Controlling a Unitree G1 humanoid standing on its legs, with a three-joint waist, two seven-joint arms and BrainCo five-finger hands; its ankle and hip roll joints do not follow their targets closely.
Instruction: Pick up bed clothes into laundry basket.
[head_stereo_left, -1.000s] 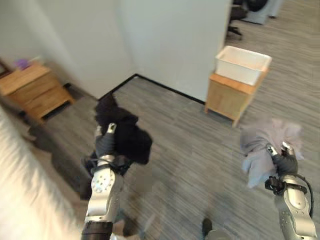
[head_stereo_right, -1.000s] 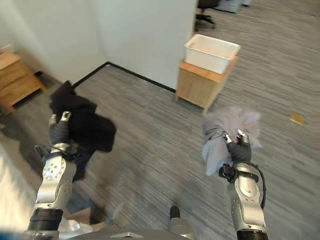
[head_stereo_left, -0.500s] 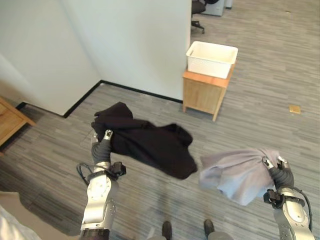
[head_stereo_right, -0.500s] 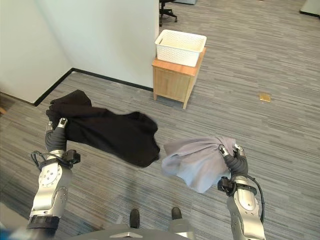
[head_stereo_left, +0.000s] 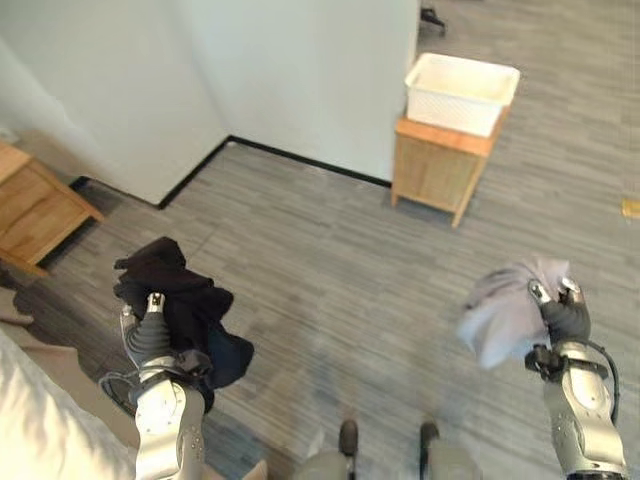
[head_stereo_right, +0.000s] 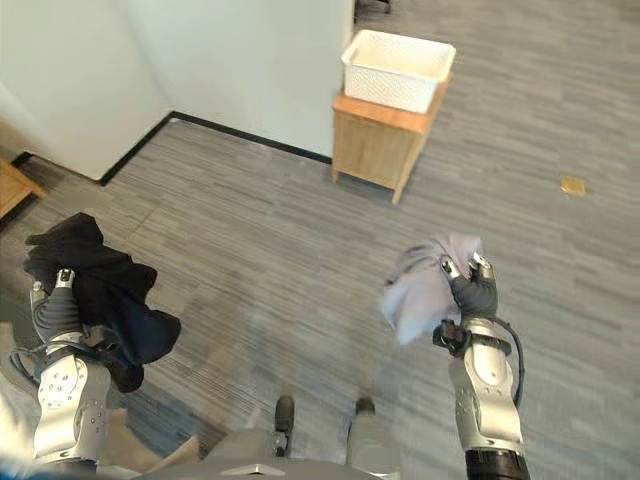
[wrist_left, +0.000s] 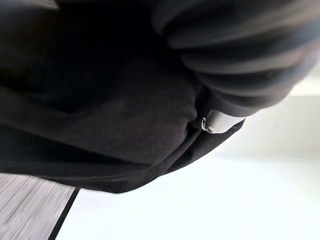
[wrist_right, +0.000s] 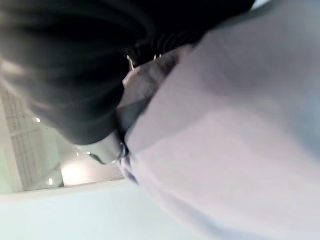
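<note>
A grey plank floor (head_stereo_left: 330, 260) runs from the robot to a white wall (head_stereo_left: 300, 70), and against that wall's corner stands a small wooden cabinet (head_stereo_left: 438, 175) bearing the white laundry basket (head_stereo_left: 462, 92), well apart from both hands and up ahead. The basket lies ahead and to the right, so the right hand (head_stereo_right: 473, 292) looks the nearer of the two, though neither is within reach of it. The left hand (head_stereo_left: 150, 330) is raised at the robot's left side, fingers curled round a bunched black garment (head_stereo_left: 180, 305) that droops beside the wrist. The right hand is clenched on a pale grey cloth (head_stereo_right: 425, 285), which hangs toward the robot's middle. A wooden bedside unit (head_stereo_left: 35, 205) sits at far left.
</note>
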